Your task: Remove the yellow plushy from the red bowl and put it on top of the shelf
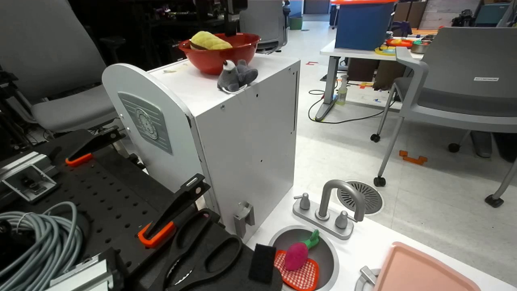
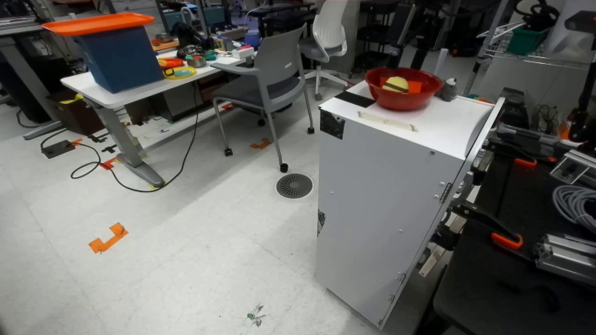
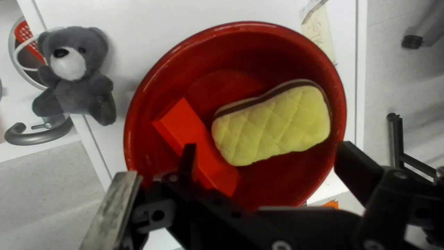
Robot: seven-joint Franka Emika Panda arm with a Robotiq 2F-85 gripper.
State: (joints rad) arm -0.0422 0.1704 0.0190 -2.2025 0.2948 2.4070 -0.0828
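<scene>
- In an exterior view, the yellow plushy (image 1: 211, 41) lies in the red bowl (image 1: 220, 60), partly above its rim; the bowl stands on top of the white shelf (image 1: 250, 149).
- A small grey toy (image 1: 230, 79) sits just beside the bowl, at the shelf's edge.
- The shelf's rounded side panel bears a grey label (image 1: 146, 122) with straight lines and a round, dial-like emblem; lettering cannot be made out.
- A white sticker (image 1: 486, 79) on the chair (image 1: 472, 64) carries print too small to read.
- In an exterior view, a strip of tape (image 2: 387, 122) runs along the shelf's top, and an orange-red block (image 2: 415, 87) shows in the bowl beside the plushy.
- In the wrist view, the fingers (image 3: 189, 161) stand wide apart, holding nothing, one in front of the block, the other in front of the bowl's rim.
- There the plushy, quilted with a brown stripe, lies inside the bowl, close to the block; whether they touch, I cannot tell.
- The tape beside the bowl shows handwriting, its letters too blurred to read surely.
</scene>
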